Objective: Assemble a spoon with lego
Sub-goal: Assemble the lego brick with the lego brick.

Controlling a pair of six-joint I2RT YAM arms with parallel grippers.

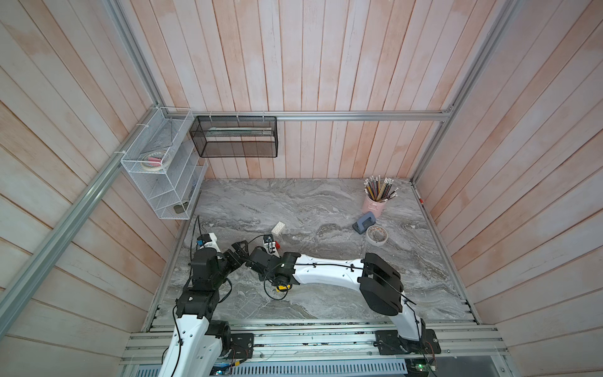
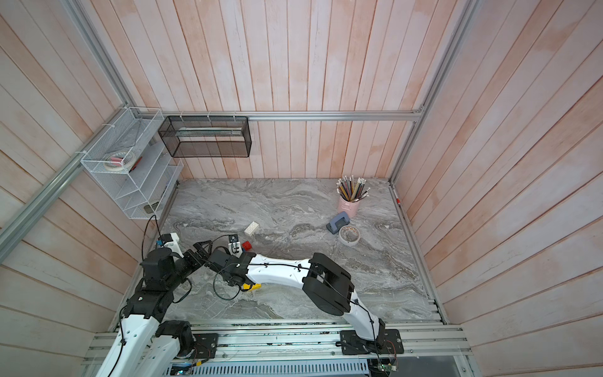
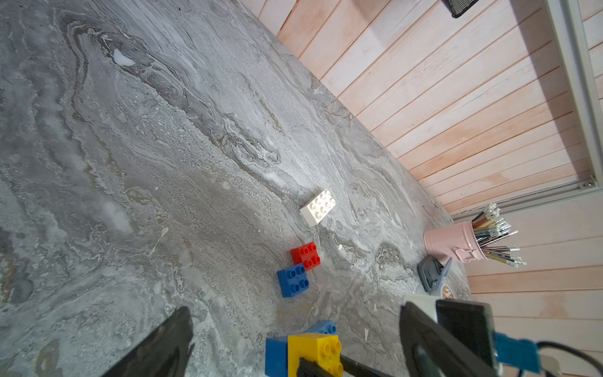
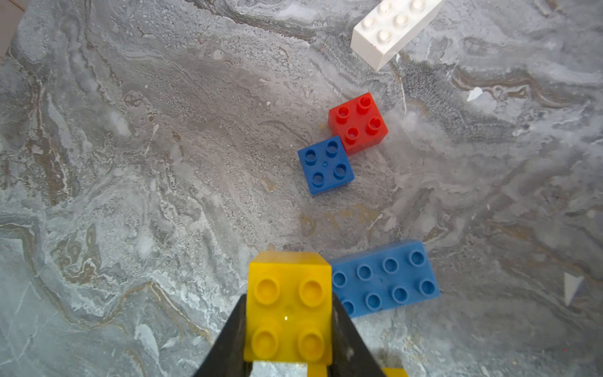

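Observation:
My right gripper point(image 4: 288, 313) is shut on a yellow square lego brick point(image 4: 288, 284), studs towards its camera. A blue face point(image 3: 275, 355) lies against that brick's far side; whether they are joined I cannot tell. My left gripper point(image 3: 295, 313) stands open just short of it, fingers wide on either side. A blue oblong brick point(image 4: 385, 279), a blue square brick point(image 4: 326, 164), a red square brick point(image 4: 359, 122) and a white oblong brick point(image 1: 278, 227) lie loose on the marble table point(image 1: 326, 202). Another yellow brick point(image 1: 283, 287) lies under my right forearm. The spoon is out of view.
At the back right stand a pink cup of pencils point(image 1: 375, 204), a grey hole punch point(image 1: 364, 223) and a tape roll point(image 1: 377, 234). A white wire rack point(image 1: 163, 173) and a black mesh basket point(image 1: 235, 137) hang on the left and back walls.

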